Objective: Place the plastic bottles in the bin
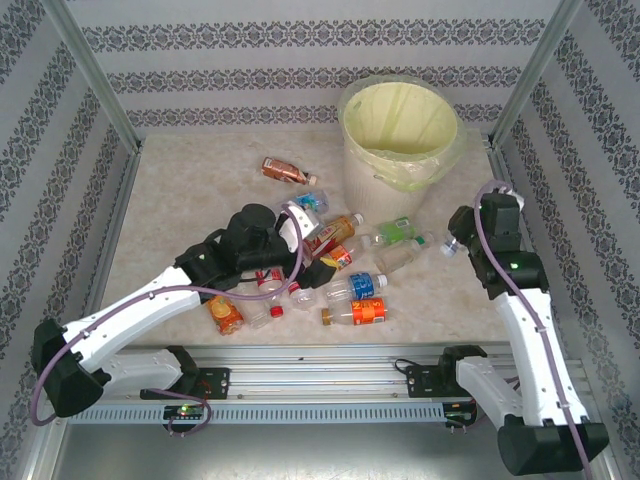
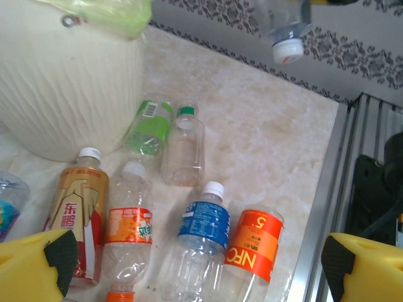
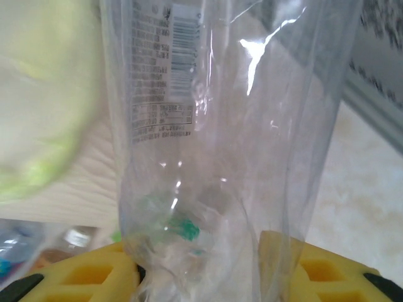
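One clear bottle [image 3: 214, 157] is gripped between the clenched right gripper [image 3: 203, 277] pads and held off the table, near the bin [image 1: 380, 180]. It is crumpled, see-through, barcode-printed and white-capped. Its long axis is steep, cap end down. The left gripper [image 2: 198, 258] is spread wide over the lying bottles [image 2: 204, 223].

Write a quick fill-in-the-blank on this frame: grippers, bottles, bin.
1. The right gripper is shut on a crumpled clear plastic ___.
2. The left gripper stands wide ___.
3. The blue-labelled clear plastic bottle has a ___ cap.
4. The large round cream-white bin is lined with a pale yellow-green plastic ___.
Missing words: bottle; open; white; bag.
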